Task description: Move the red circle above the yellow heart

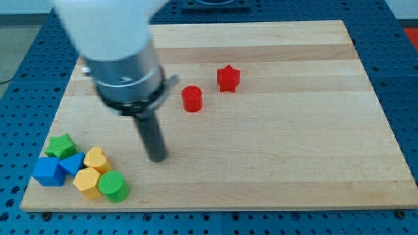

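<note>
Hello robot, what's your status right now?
My tip on bare board, touching no block. Red circle up-right of it; yellow heart left in the corner cluster. Nothing between tip and circle.

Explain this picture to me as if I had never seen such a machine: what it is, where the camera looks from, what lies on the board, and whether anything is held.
There is one camera view; where the camera is mounted is not on record. The big white and grey shape is a robot arm. It has no hand, only a dark rod whose lower end, my tip, slides on the wooden board and pushes blocks. Nothing is held.

Near the middle stand a red circle and a red star, both above and right of my tip. At the view's bottom left sits a cluster: a green star, two blue blocks, a yellow heart, a yellow hexagon and a green circle.
</note>
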You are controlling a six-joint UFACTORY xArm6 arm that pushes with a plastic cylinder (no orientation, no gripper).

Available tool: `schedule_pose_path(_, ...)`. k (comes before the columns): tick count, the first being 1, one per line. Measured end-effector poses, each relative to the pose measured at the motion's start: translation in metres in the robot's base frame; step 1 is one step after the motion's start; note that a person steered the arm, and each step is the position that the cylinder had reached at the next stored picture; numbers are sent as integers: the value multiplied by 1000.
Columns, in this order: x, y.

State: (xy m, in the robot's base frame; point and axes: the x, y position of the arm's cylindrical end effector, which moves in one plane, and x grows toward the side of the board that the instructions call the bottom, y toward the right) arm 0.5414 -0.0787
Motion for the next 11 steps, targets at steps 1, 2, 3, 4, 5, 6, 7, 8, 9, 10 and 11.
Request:
schedule_pose_path(1,-3,68)
schedule_pose_path(2,-43,102)
schedule_pose_path(3,-80,101)
schedule_pose_path(4,-115,88)
schedule_pose_path(5,-134,68)
schedule_pose_path(6,-134,44)
schedule_pose_path(7,-116,24)
schedule_pose_path(8,-95,4)
schedule_pose_path(9,-73,-18)
schedule_pose_path(10,-54,-43)
schedule_pose_path(11,-49,-71)
